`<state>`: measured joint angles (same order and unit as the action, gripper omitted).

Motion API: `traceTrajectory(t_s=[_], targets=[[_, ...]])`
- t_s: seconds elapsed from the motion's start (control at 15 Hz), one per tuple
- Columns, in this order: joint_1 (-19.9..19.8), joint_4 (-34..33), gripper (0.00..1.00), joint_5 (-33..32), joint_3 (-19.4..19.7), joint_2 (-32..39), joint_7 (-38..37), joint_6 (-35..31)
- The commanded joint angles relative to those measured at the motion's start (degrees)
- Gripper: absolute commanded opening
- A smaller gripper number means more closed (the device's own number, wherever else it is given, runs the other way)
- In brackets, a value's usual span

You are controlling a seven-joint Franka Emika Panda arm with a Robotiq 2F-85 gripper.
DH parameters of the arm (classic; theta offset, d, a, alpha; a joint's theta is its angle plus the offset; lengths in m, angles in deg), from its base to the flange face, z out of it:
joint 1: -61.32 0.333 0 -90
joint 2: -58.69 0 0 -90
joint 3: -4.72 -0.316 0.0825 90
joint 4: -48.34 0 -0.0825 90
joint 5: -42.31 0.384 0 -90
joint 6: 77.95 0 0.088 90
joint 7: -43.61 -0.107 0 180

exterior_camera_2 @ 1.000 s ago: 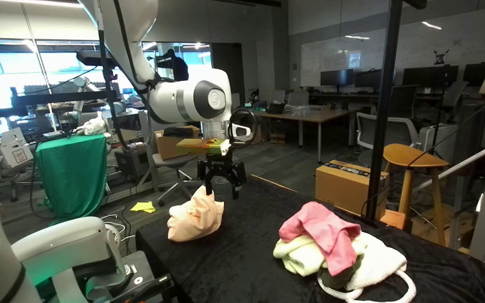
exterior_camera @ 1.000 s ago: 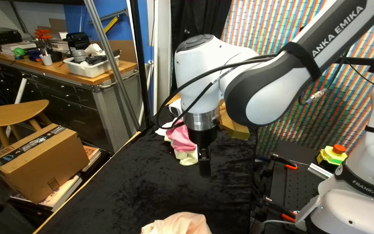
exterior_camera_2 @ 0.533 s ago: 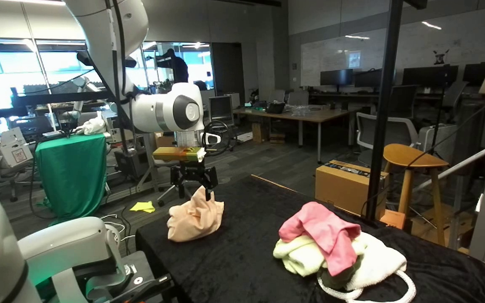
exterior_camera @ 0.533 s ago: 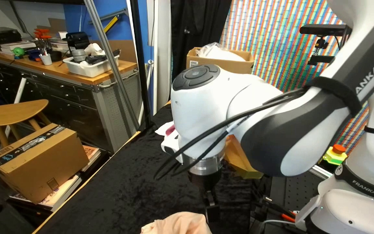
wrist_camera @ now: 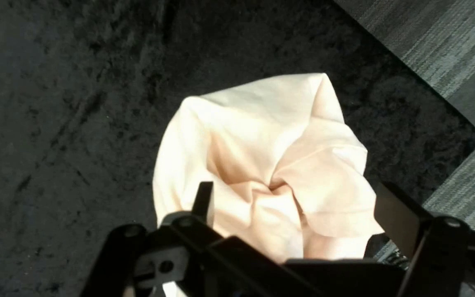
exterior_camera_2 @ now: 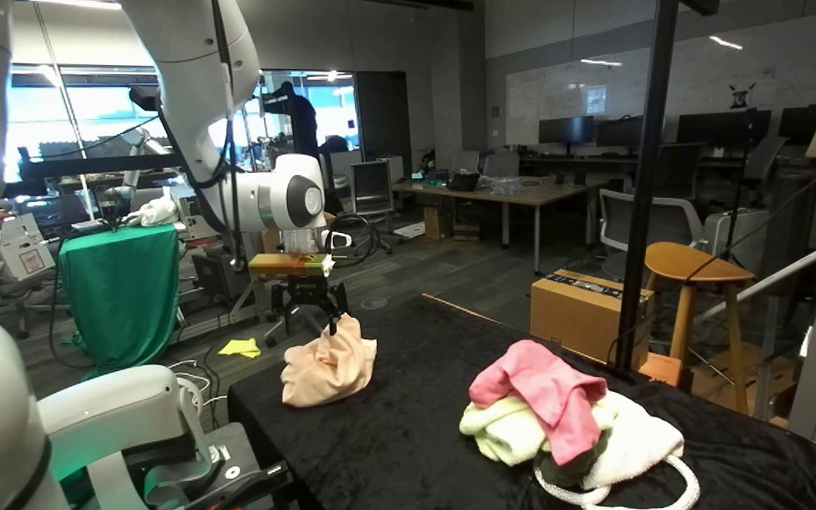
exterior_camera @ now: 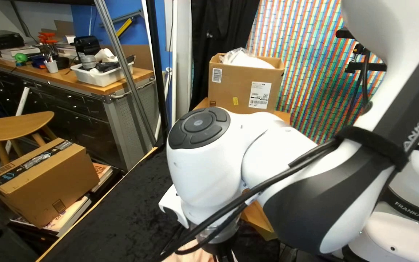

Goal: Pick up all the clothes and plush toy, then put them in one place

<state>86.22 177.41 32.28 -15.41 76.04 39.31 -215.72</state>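
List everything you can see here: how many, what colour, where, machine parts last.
Table: one, black cover, foreground
Peach cloth: one, peach, on the table
Yellowish cloth: one, pale yellow, on the table
Pink cloth: one, pink, atop the yellowish cloth
White cloth: one, white, beside the yellowish cloth
Taped box: one, brown, beside the table
Books: at least two, mixed colours, by the taped box
Open box: one, brown, background
Stool: one, tan, near the taped box
Workbench: one, black with wood top, background
Bin: one, white, on the workbench
Drape: one, green, background
Monitors: several, dark, background
Arm: one, white and black, over the table
Gripper: one, black, open over the peach cloth
Yellow block: one, yellow, above the gripper
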Motion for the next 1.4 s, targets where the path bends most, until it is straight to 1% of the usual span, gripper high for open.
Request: traceTrajectory(t_s=[0.0,0.27,0.47,0.73,1.07,1.33], targets=[[1.9,-5.6,1.00,-3.0,0.7,4.6,-0.1,-0.2],[3.2,-8.3,1.00,-5.6,1.6,7.3,0.0,-1.2],[3.6,-9.4,1.00,-6.3,2.0,8.8,-0.1,-2.7],[4.0,-9.9,1.00,-6.8,2.7,10.2,0.0,-5.5],[4.0,-11.0,1.00,-5.9,3.1,12.2,0.7,-6.3],[4.5,-12.1,1.00,-6.3,3.7,14.1,0.4,-7.3]])
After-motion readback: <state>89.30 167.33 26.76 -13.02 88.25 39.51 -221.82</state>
